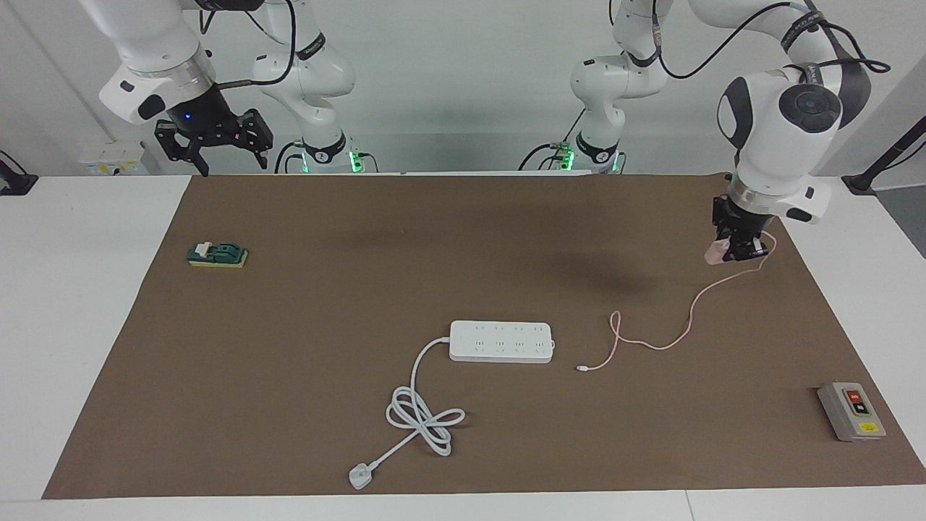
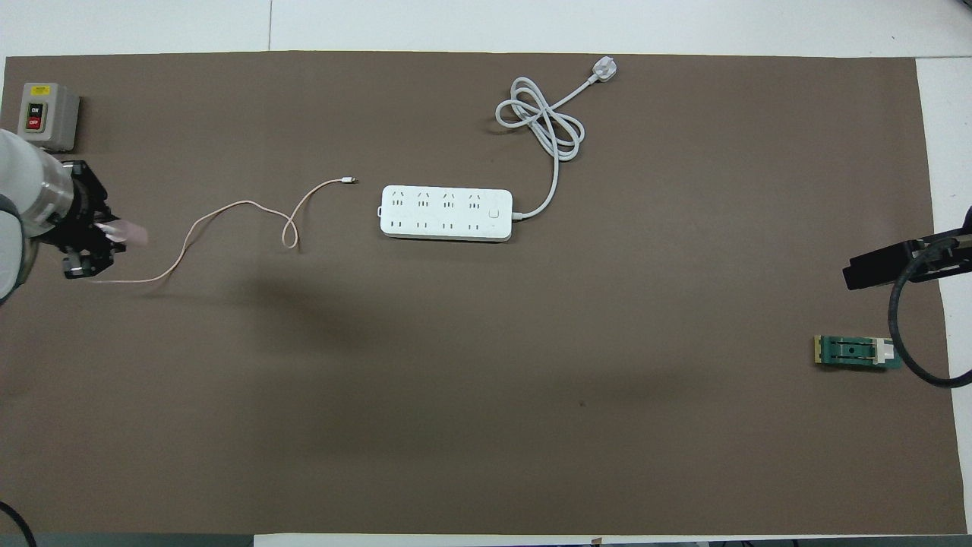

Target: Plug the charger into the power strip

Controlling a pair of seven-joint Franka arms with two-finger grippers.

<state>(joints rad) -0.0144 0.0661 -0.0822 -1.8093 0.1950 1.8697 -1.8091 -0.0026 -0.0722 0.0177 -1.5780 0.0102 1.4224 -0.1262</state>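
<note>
Left gripper [image 1: 736, 250] clenched on pink charger [image 1: 716, 253] above mat, cable [image 1: 655, 336] trailing beside power strip [image 1: 500, 341], right gripper [image 1: 214, 139] released, waiting.

Left gripper [image 1: 736, 250] raised, wrist tilted, fingers clamped tight on something small. Right gripper [image 1: 214, 148] waits raised over the mat's right edge, fingers spread.

The charger [image 1: 716, 252], a little pale pink cube, hangs in the air over the mat at the left arm's end, clamped in the left hand [image 1: 738, 250]. Its thin pink cable [image 1: 655, 340] trails down and loops on the mat, loose tip just beside the power strip [image 1: 501, 341], a long white block lying flat, sockets up, mid-mat.
</note>
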